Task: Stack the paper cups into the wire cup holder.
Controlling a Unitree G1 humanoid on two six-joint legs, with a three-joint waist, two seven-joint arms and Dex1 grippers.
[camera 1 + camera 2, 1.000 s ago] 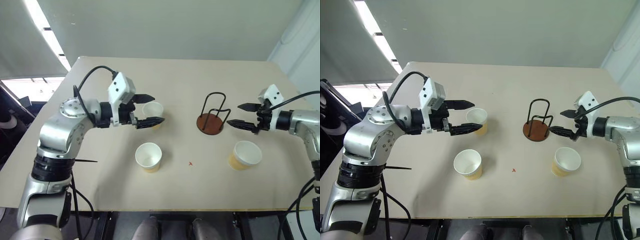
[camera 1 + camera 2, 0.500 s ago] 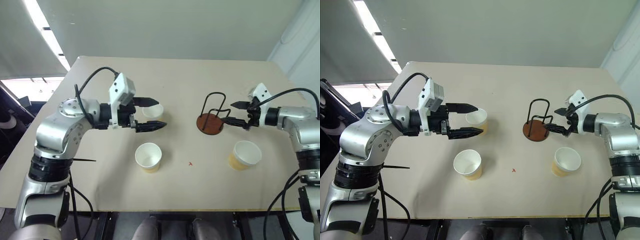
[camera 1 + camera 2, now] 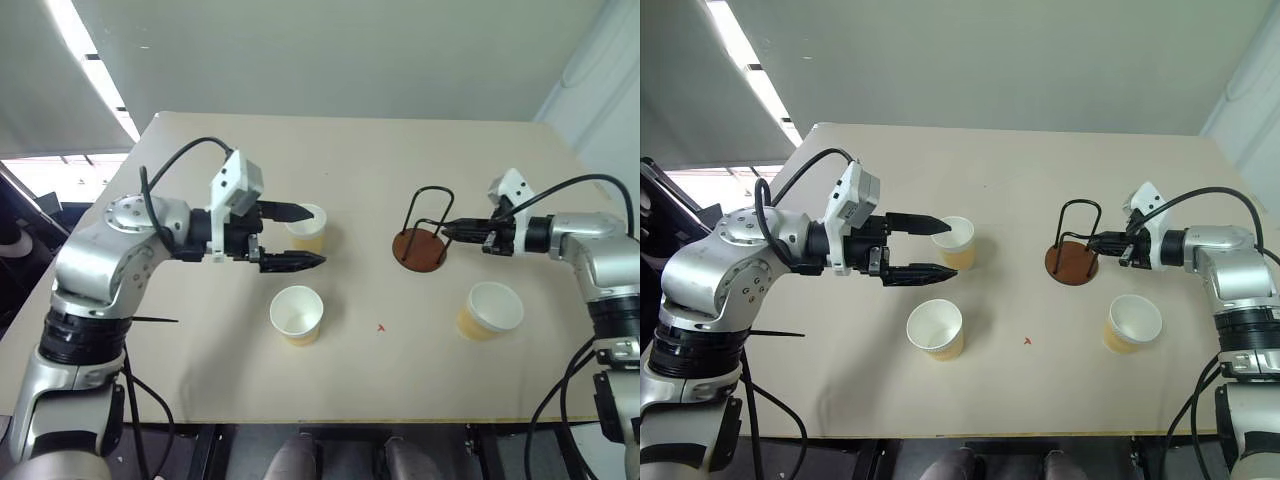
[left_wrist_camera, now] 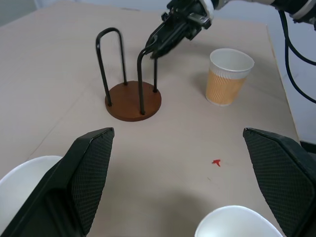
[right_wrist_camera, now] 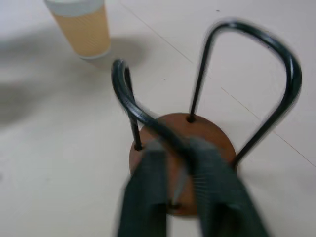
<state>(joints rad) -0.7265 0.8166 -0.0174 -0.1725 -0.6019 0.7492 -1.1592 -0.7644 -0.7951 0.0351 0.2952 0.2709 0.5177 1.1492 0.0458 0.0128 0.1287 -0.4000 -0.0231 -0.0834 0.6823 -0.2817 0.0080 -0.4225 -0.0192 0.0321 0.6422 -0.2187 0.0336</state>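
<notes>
1. The right gripper (image 3: 1092,241), with two black fingers, is seen closed on the nearer thin black wire loop of the wire cup holder (image 3: 421,245), a round reddish-brown disc base carrying upright black wire loops; the fingertips are pinched on the wire near its top, as shown in the left wrist view (image 4: 154,49).
2. The left gripper (image 3: 312,236), also black-fingered, is held spread wide with nothing between its fingers; it is set well to the left of the wire cup holder.
3. A small tapered paper cup (image 3: 308,225), white inside and pale yellow-tan outside, is found upright just beside the left gripper, behind its fingertips and to the left of the holder.
4. A second paper cup (image 3: 297,314) of the same kind is placed upright to the left of the holder and nearer the table's front edge.
5. A third paper cup (image 3: 490,310) is seen upright to the right of the holder and nearer the front edge.
6. All are borne by a flat beige table (image 3: 350,160); no cup is inside the holder.
7. A small red mark (image 3: 381,326) is noted on the table in front of the holder, between the two nearer cups.
</notes>
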